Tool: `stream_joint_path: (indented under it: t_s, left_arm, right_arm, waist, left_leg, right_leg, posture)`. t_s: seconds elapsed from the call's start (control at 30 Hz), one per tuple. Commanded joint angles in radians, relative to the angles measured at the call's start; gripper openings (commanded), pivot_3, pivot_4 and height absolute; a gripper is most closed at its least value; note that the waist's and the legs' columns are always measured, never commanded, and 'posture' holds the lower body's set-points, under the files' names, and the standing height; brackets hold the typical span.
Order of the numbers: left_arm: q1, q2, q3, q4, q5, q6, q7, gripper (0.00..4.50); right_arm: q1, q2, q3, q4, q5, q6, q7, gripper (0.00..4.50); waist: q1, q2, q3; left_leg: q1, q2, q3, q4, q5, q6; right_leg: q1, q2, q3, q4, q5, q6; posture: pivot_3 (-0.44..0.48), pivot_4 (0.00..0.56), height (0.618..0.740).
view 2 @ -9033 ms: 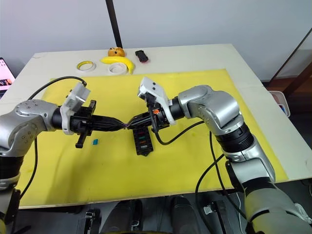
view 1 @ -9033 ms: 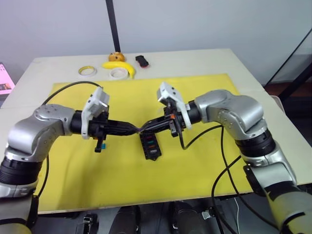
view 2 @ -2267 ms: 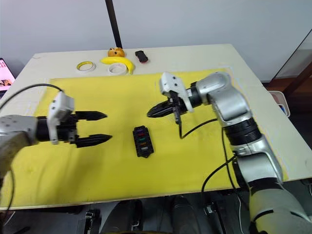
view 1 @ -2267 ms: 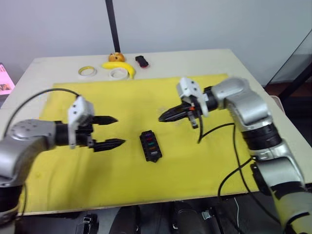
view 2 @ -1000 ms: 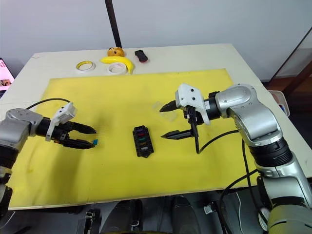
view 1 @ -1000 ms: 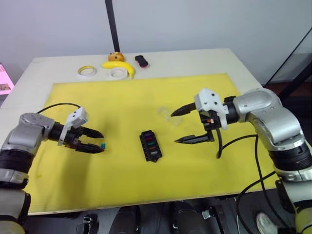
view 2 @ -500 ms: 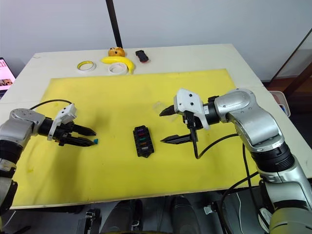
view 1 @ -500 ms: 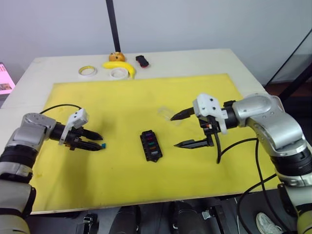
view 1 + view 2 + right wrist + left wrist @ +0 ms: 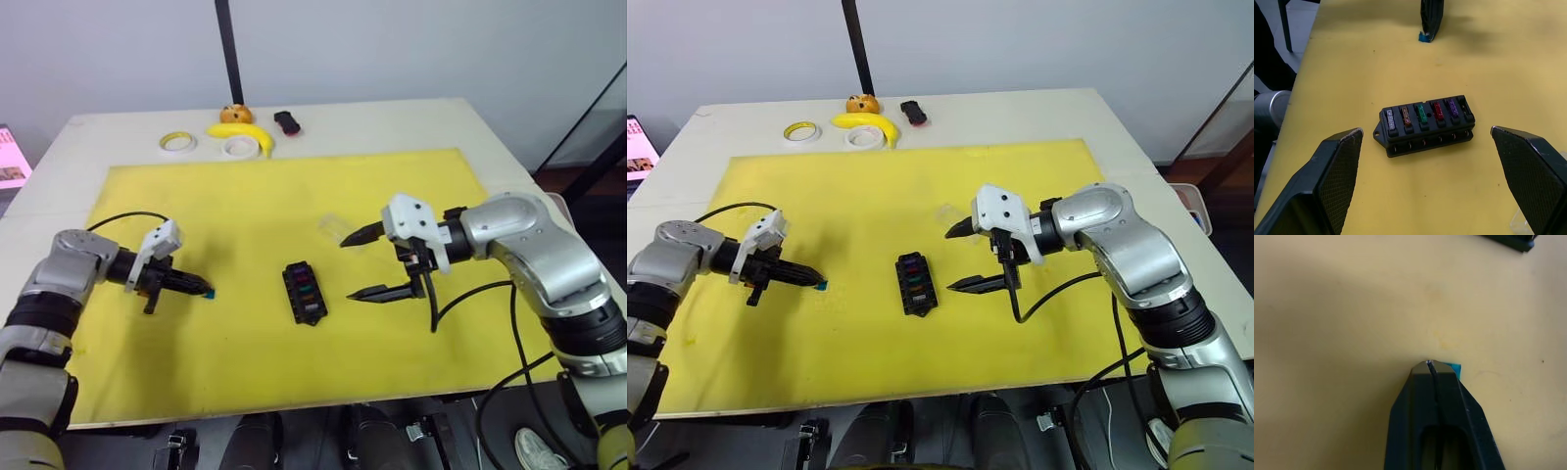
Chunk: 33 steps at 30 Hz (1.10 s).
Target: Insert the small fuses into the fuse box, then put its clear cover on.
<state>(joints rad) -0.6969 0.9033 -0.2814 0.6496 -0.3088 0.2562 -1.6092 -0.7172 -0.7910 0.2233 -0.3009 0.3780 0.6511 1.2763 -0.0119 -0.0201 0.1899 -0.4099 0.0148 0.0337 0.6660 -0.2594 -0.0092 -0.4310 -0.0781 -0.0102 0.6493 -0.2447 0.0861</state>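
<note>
The left hand (image 9: 1431, 366) has its two black fingers pressed together, tips down on the yellow mat (image 9: 245, 196) with the blue fuse (image 9: 1453, 368) peeking out at one side of them; whether the fuse is actually pinched cannot be told. The right hand (image 9: 960, 258) is spread wide, hovering just right of the fuse box (image 9: 913, 283), which lies mid-mat between the two hands with grey, amber, teal, red and purple fuses seated in one row and the last slot empty. The clear cover (image 9: 338, 230) lies on the mat near the right hand's far finger. At the worktop's (image 9: 1019, 113) far edge sit two tape rolls (image 9: 800, 130), a banana (image 9: 865, 123) and a small black-and-red object (image 9: 912, 113).
</note>
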Motion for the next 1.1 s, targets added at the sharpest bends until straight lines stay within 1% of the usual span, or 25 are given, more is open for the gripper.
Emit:
stream_joint_path:
  t_s: [0.03,0.2,0.3,0.37,0.47,0.57,0.67,0.7,0.77,0.9,1.0,1.1]
  left_arm:
    - [0.028,0.048,-0.016,-0.054,-0.036,0.021,-0.005,0.07]
    - [0.07,0.106,0.027,-0.108,-0.081,0.07,-0.005,0.07]
    - [0.141,0.16,0.083,-0.205,-0.124,0.145,-0.005,0.07]
    - [0.194,0.181,0.114,-0.246,-0.13,0.168,-0.005,0.07]
    - [0.218,0.171,0.164,-0.276,-0.136,0.213,0.02,0.07]
    - [0.183,0.145,0.196,-0.269,-0.137,0.261,0.052,0.07]
    - [0.152,0.144,0.191,-0.273,-0.131,0.337,0.042,0.07]
    - [0.148,0.146,0.184,-0.276,-0.123,0.354,0.041,0.29]
    - [0.139,0.139,0.172,-0.266,-0.103,0.371,0.051,0.92]
    - [0.124,0.116,0.157,-0.269,-0.098,0.41,0.041,2.89]
    - [0.114,0.082,0.16,-0.246,-0.094,0.423,0.046,2.89]
    - [0.123,0.068,0.159,-0.244,-0.088,0.426,0.044,2.89]
  right_arm:
    - [-0.009,-0.004,-0.015,-0.029,0.015,0.004,-0.009,4.5]
    - [-0.006,0.0,-0.013,-0.027,0.013,0.005,-0.021,4.5]
    - [-0.003,0.006,-0.01,-0.024,0.012,0.004,-0.028,4.5]
    - [-0.002,0.011,-0.005,-0.02,0.009,-0.001,-0.031,4.5]
    - [-0.008,0.023,0.006,-0.007,0.003,-0.011,-0.031,4.5]
    - [-0.018,0.035,0.015,0.006,-0.003,-0.022,-0.029,4.5]
    - [-0.027,0.043,0.019,0.016,-0.001,-0.026,-0.032,4.5]
    - [-0.027,0.044,0.019,0.016,0.001,-0.026,-0.034,4.5]
    - [-0.027,0.046,0.02,0.017,0.001,-0.028,-0.036,4.5]
    - [-0.022,0.047,0.02,0.004,0.006,-0.021,-0.044,4.5]
    - [-0.02,0.048,0.018,-0.004,0.008,-0.015,-0.051,4.5]
    - [-0.015,0.044,0.016,-0.012,0.008,-0.014,-0.055,4.5]
  waist:
    - [-0.003,0.0,0.0]
    - [-0.004,0.0,0.0]
    - [-0.005,0.0,0.0]
    - [-0.003,0.0,0.0]
    - [0.002,0.0,0.0]
    - [0.004,0.0,0.0]
    - [0.001,0.0,0.0]
    - [0.0,0.0,0.0]
    - [-0.004,0.0,0.0]
    - [-0.002,0.0,0.0]
    - [0.0,0.0,0.0]
    - [0.0,0.0,0.0]
  left_leg:
    - [0.0,0.0,0.0,0.0,0.0,0.0]
    - [0.0,0.001,0.0,0.0,0.0,0.0]
    - [0.0,0.001,0.0,0.0,0.0,0.0]
    - [0.0,0.002,0.0,0.0,0.0,0.0]
    - [0.0,0.002,0.0,0.0,0.0,0.0]
    - [0.0,0.001,-0.001,0.0,0.0,0.0]
    - [0.0,0.0,-0.001,0.0,0.0,0.0]
    - [0.0,0.0,0.0,0.0,0.0,0.0]
    - [0.0,0.0,0.0,0.0,0.0,0.0]
    - [0.0,0.0,-0.001,0.0,0.0,0.0]
    - [0.0,0.0,-0.001,0.0,0.0,0.0]
    - [0.0,0.0,-0.001,0.0,0.0,0.0]
  right_leg:
    - [0.0,0.0,0.0,0.0,0.0,0.0]
    - [0.0,0.0,0.0,0.0,0.0,0.0]
    - [0.0,0.0,0.0,0.0,0.0,0.0]
    - [0.0,0.0,0.0,0.0,0.0,0.0]
    - [0.0,0.0,0.0,0.0,0.0,0.0]
    - [0.001,0.0,0.0,0.0,0.0,0.0]
    - [0.001,0.0,0.0,-0.001,0.0,0.0]
    - [0.001,0.0,0.0,-0.001,0.0,0.0]
    - [0.0,0.0,0.0,0.0,0.0,0.0]
    - [0.0,0.002,0.0,0.0,0.0,0.0]
    - [0.0,0.002,0.0,0.0,0.0,0.0]
    - [0.0,0.001,0.0,0.0,0.0,0.0]
  posture:
    - [0.0,0.15,0.74]
    - [0.0,0.15,0.74]
    - [0.0,0.15,0.74]
    - [0.0,0.15,0.74]
    - [0.0,0.15,0.74]
    - [0.0,0.15,0.74]
    - [0.0,0.15,0.74]
    - [0.0,0.15,0.74]
    - [0.0,0.15,0.74]
    - [0.0,0.15,0.74]
    - [0.0,0.15,0.74]
    - [0.0,0.15,0.74]
